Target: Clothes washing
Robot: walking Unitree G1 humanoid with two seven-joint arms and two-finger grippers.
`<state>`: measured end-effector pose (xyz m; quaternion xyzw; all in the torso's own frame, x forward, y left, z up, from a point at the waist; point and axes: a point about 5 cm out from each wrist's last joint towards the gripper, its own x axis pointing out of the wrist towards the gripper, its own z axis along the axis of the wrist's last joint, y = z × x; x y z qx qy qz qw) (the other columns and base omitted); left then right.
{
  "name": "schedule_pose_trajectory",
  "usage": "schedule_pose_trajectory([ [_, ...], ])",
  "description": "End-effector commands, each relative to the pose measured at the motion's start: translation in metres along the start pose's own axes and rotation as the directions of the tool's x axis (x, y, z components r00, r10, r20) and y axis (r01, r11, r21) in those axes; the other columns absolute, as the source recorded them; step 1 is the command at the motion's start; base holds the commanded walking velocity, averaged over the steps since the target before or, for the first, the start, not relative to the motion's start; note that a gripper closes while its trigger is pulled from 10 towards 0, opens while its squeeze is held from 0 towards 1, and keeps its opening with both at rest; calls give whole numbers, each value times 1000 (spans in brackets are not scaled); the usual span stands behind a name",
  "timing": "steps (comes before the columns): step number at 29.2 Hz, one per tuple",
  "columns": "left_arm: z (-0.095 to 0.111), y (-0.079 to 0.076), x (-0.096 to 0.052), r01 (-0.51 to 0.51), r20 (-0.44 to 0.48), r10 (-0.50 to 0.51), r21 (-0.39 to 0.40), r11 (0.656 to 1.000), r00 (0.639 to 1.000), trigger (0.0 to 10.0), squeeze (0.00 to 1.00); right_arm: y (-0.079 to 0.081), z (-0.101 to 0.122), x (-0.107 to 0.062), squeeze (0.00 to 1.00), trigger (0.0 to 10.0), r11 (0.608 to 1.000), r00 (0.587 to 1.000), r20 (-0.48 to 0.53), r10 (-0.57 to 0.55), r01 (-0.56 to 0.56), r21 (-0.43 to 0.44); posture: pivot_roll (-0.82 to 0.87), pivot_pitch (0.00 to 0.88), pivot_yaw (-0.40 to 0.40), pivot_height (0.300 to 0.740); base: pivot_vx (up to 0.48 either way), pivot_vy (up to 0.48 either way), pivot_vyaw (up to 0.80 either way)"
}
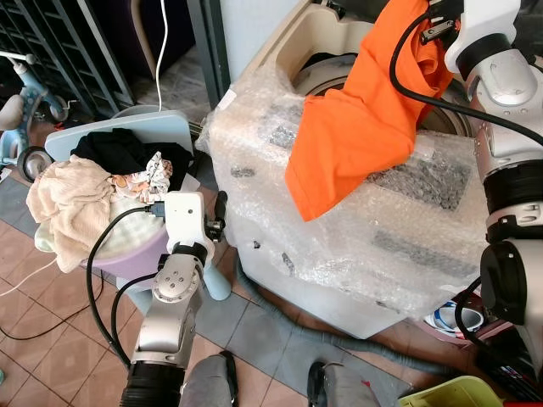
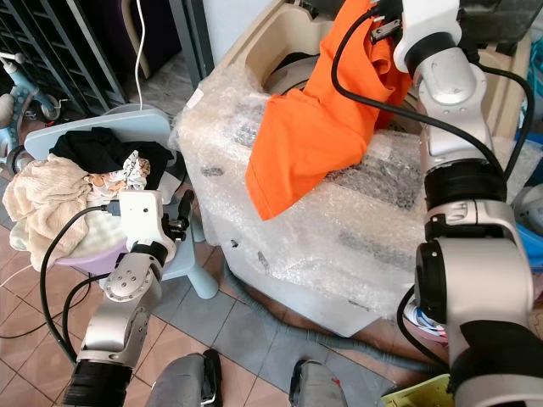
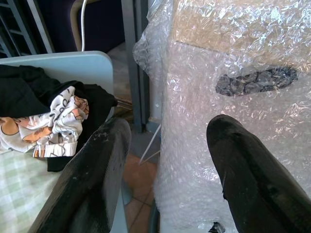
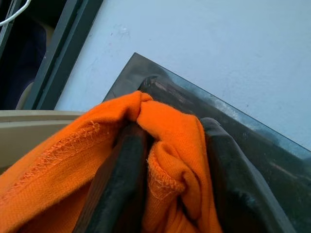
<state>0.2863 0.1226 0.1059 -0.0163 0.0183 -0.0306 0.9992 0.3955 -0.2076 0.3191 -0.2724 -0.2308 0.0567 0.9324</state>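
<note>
Washer (image 1: 339, 220): a boxy top-loader wrapped in crinkled bubble wrap, beige rim and round drum opening at the top, grey corrugated hose on the tile floor at its base.
Shirt (image 1: 356, 127): soft orange knit with a stitched hem (image 4: 68, 145) — it hangs from above the drum opening and drapes down over the washer's wrapped top, its lower edge lying in loose folds.
Right gripper (image 4: 172, 160): raised over the washer's back edge, the two black fingers pinched on a bunched fold of the shirt.
Left gripper (image 3: 167, 170): low, between the chair and the washer's side; its matt black fingers stand wide apart with nothing between them.
Chair (image 1: 170, 127): pale blue plastic, just beside the washer.
Laundry pile (image 1: 93, 186): heaped on the chair — a nubbly cream towel, black cloth and a small printed white piece, over a lilac basin rim.
</note>
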Motion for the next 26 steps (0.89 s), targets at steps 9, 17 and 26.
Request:
schedule_pose_trajectory([
  [9,-5,-4,1,23,-23,-23,13,1000,999,10000,0,-14,-61,-34,1000,10000,966,912,-389,128,-203,-158,-57,95,60,740,0,0,0],
  [17,-7,-2,0,17,-31,-17,17,1000,999,10000,0,-34,-60,-57,1000,10000,968,892,-378,248,-247,54,-54,94,59,740,0,0,0],
  [26,-4,-4,2,8,-15,-9,-12,1000,1000,10000,0,-2,-6,-55,1000,10000,903,925,20,380,-375,208,-72,93,69,740,0,0,0],
])
